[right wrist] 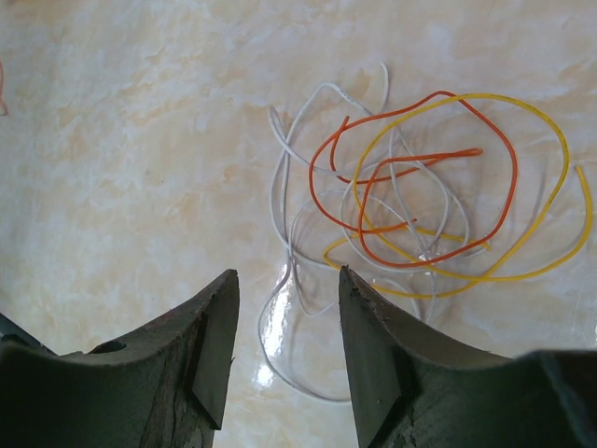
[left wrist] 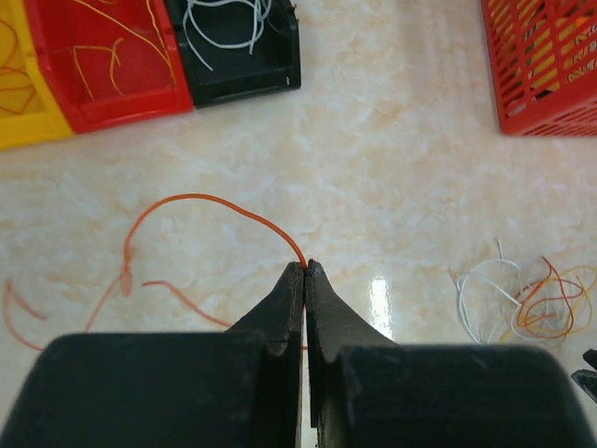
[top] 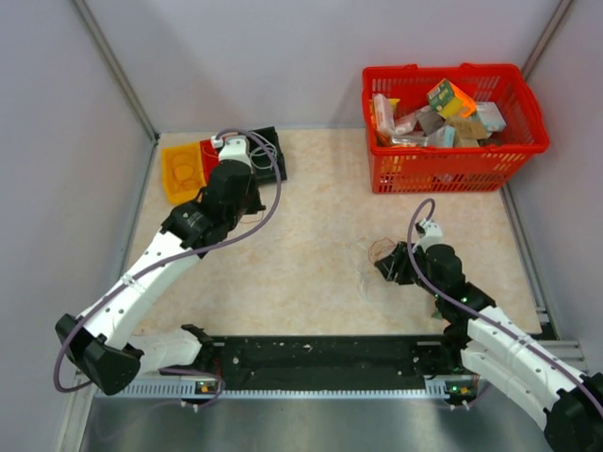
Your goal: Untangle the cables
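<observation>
Several thin cords (right wrist: 410, 215) — white, orange, yellow — lie snarled on the table (right wrist: 112, 140) ahead of the right gripper (right wrist: 286, 275), jaws apart; they look limp and light, an outer loop the easiest pinch. The left gripper (left wrist: 305, 266) is clenched on a lone orange strand (left wrist: 198, 197).

Yellow tray (left wrist: 19, 121), red basket (left wrist: 546, 65) — and white cables (left wrist: 224, 28) up top — run off-frame.

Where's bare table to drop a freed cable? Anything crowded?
Free: mid table, between trays and red basket; also the near strip between left arm and the cable tangle. Crowded: around the tangle at the open right gripper, and before the trays, where the left gripper pinches an orange cable.
</observation>
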Controlling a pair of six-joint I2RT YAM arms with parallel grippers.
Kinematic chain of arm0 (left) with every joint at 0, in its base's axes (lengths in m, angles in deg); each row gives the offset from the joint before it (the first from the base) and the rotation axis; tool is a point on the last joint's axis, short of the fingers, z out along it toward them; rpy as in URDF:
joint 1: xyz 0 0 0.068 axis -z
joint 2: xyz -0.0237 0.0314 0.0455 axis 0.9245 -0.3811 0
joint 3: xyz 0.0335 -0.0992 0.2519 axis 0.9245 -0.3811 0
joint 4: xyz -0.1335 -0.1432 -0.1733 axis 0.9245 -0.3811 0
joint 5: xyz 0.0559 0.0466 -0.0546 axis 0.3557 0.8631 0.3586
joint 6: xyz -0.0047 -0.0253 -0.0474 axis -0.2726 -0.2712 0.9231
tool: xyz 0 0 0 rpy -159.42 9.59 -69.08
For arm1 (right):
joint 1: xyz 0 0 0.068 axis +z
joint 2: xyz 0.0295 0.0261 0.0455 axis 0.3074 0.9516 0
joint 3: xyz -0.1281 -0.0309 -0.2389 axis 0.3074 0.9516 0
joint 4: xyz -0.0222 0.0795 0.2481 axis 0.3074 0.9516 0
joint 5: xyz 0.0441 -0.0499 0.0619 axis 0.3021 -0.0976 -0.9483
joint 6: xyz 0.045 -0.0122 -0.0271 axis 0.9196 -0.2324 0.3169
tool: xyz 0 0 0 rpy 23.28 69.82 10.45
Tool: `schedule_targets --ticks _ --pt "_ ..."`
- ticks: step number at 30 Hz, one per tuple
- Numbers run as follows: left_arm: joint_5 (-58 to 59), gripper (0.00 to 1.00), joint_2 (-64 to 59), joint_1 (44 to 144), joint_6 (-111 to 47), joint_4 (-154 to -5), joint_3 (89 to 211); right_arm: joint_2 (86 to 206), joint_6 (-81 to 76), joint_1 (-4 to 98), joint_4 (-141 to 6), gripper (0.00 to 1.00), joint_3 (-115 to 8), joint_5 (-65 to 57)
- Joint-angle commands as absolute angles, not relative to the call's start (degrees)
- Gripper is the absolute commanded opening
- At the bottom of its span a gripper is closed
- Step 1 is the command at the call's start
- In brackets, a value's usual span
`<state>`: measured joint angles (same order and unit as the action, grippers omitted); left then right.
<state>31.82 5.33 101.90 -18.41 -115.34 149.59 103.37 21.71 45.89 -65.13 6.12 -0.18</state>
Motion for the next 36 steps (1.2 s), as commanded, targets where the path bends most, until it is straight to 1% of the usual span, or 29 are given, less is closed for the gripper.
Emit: schedule_targets --ticks 1,9,12,15,20,26,27,29,33,35,36 --pt "27.5 0.0 5.3 102.1 -16.4 -115.0 147.8 101.9 20.3 45.5 -66.4 0.47 7.2 -0.7" --pt "24.4 0.0 3.8 101.2 -15.7 -116.5 145.4 101.1 20.3 45.5 -67.6 0.47 8.2 -2.4" --pt "25.1 0.0 3.9 100.7 -14.4 -115.6 143.8 100.9 20.8 45.5 -69.7 0.48 8.9 -2.6" --pt "22.5 0.0 2.4 99.9 -14.9 -112.7 141.9 101.0 21.1 45.5 -70.2 0.48 9.8 -2.7" --pt "19.6 0.0 -6.6 99.9 -16.4 -111.3 142.6 101.0 20.8 45.5 -70.5 0.48 10.0 -3.0" --pt "25.6 0.0 -19.1 99.8 -17.8 -113.2 147.9 100.8 20.7 45.5 -70.5 0.48 10.1 -3.3" --pt "26.4 0.02 -20.8 99.8 -17.9 -113.2 148.9 100.8 20.7 45.5 -70.7 0.48 10.1 -3.4" --pt "26.9 0.1 -23.6 99.7 -18.0 -112.9 150.5 100.6 20.6 45.5 -70.6 0.48 10.2 -3.4" --pt "23.4 0.26 -26.4 99.7 -18.7 -110.7 151.3 100.4 20.6 45.5 -70.5 0.48 10.2 -3.7" --pt "23.4 0.42 -27.0 99.7 -19.2 -110.2 151.2 100.0 20.5 45.6 -70.3 0.48 10.2 -3.8" --pt "23.7 0.48 -27.2 99.7 -19.3 -110.1 151.2 100.0 20.5 45.5 -70.3 0.48 10.3 -3.8"
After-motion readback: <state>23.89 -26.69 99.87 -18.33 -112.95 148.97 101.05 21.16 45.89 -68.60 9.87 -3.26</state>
